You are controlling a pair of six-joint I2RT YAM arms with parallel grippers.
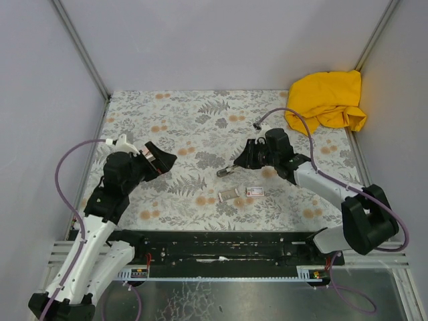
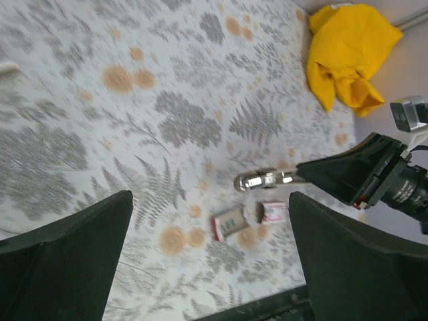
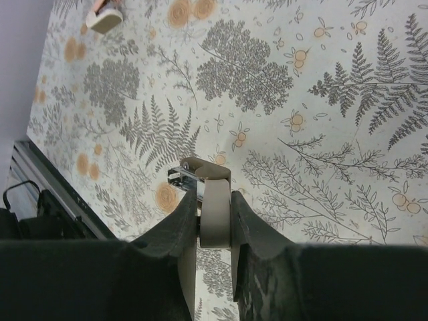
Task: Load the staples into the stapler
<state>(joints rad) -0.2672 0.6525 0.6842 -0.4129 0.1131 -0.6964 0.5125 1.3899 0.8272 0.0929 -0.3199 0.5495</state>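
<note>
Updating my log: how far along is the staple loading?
Done: the right gripper clamps the cream-and-silver mini stapler. In hand: nothing more; the left gripper hovers open, empty. Left: fetching staples from the small white-and-red box and loading them.

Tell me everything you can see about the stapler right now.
The stapler is small, with a cream plastic body and a shiny silver metal part showing at its front end. The right gripper is shut on it, clamping both sides of the body, so the front end juts out beyond the gripper, roughly level. It is held up clear of the patterned table.
</note>
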